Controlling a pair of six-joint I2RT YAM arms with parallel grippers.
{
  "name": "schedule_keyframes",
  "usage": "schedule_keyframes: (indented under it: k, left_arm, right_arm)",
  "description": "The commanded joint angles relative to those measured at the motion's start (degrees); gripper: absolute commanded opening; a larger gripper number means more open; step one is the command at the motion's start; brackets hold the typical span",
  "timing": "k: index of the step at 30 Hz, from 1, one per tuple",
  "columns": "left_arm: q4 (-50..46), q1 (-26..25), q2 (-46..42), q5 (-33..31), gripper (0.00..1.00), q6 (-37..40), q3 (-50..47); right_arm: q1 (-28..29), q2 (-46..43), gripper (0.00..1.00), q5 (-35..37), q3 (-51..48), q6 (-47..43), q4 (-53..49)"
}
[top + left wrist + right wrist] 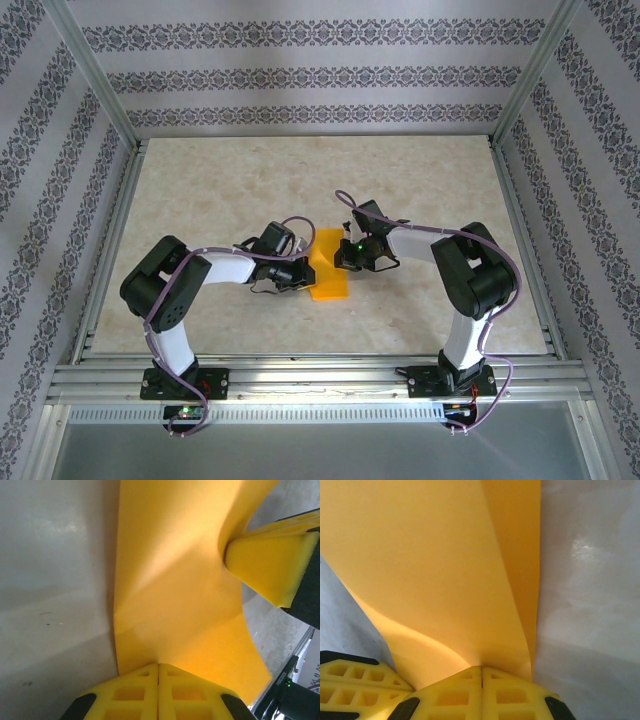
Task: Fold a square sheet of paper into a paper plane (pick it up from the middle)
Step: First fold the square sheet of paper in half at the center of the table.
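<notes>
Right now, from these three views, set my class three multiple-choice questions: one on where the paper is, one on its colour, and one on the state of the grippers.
1. Where is the paper?
A. Between the left gripper and the right gripper, near the middle of the table
B. At the table's far left corner
C. Hanging off the table's near edge

2. What colour is the paper?
A. Blue
B. White
C. Orange-yellow

3. How do the grippers stand?
A. Both open above the paper
B. Both shut on the paper
C. One shut, one open and away

Answers:
1 A: the top view shows it between the two arm tips.
2 C: it is orange-yellow in every view.
3 B: each wrist view shows closed fingers pinching the paper.
</notes>
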Motion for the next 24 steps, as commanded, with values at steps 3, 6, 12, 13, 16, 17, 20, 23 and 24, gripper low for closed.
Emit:
schedule_keyframes:
  k: [3,6,12,13,16,17,20,23,24]
  left_arm:
    - [-5.44,-0.43,-2.41,-2.91,0.06,2.36,-2.03]
    - [-6.82,-0.6,-4.98,-2.43,0.07,2.74,0.19]
    - [-1.26,-1.39,-7.22,0.52,0.07,-1.5,0.85]
    - [0.35,-1.54,-6.83,1.16,0.07,-2.45,0.6]
    - [2.76,-1.83,-4.9,2.09,0.07,-3.43,0.3]
    - [2.84,-1.92,-4.31,2.09,0.08,-3.45,0.17]
    - [4.37,-2.09,-3.22,2.5,0.07,-3.4,-1.42]
    - [2.09,-2.1,-2.29,2.75,0.08,0.01,-3.66]
    - [1.51,-2.1,-2.11,2.79,0.08,0.91,-4.79]
  right_arm:
    - [-0.15,0.83,0.0,5.4,-2.76,0.23,-4.52]
    - [-0.15,0.76,0.0,5.5,-2.7,0.23,-4.53]
    - [-0.16,0.24,0.0,5.67,-2.85,0.2,-4.71]
    - [-0.19,0.25,0.0,5.69,-2.95,0.35,-4.71]
    - [-0.14,0.15,0.0,5.4,-3.04,0.5,-4.19]
    - [-0.15,0.16,0.0,5.4,-3.04,0.51,-4.26]
    - [-0.15,0.04,0.0,5.74,-3.26,0.27,-4.45]
    - [-0.24,0.11,0.0,5.75,-3.41,-0.07,-4.77]
    - [-0.24,0.02,0.0,5.75,-3.58,-0.18,-4.73]
